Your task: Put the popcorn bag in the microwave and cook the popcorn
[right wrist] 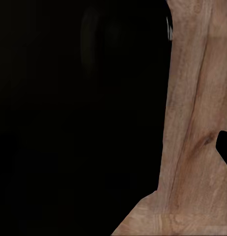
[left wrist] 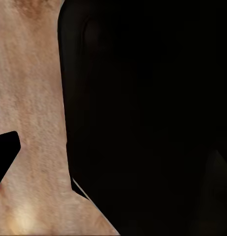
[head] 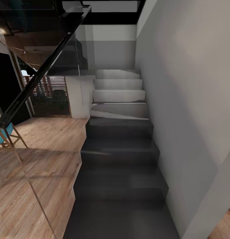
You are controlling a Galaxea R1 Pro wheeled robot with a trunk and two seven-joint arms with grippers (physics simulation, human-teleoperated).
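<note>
Head view: a staircase of dark grey lower steps and pale upper steps [head: 119, 132] climbs the frame's centre, with light wooden plank floor [head: 35, 172] at left. The robot is judged in transit; next it must find the kitchen.

Left wrist view: wood floor beside a dark shape. Right wrist view: the same. I cannot tell either gripper's finger state, nor where the popcorn bag is.

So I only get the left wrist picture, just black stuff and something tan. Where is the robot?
Observer: The head view shows a staircase straight ahead, dark steps low, pale ones higher.
Child: Is there a kitchen?
Observer: Can't tell. Left of the stairs is wooden floor and a chair with a teal seat.
Child: What does the other wrist see?
Observer: The right wrist view has wood planks beside a big black shape, so the tan is likely floor.
</note>
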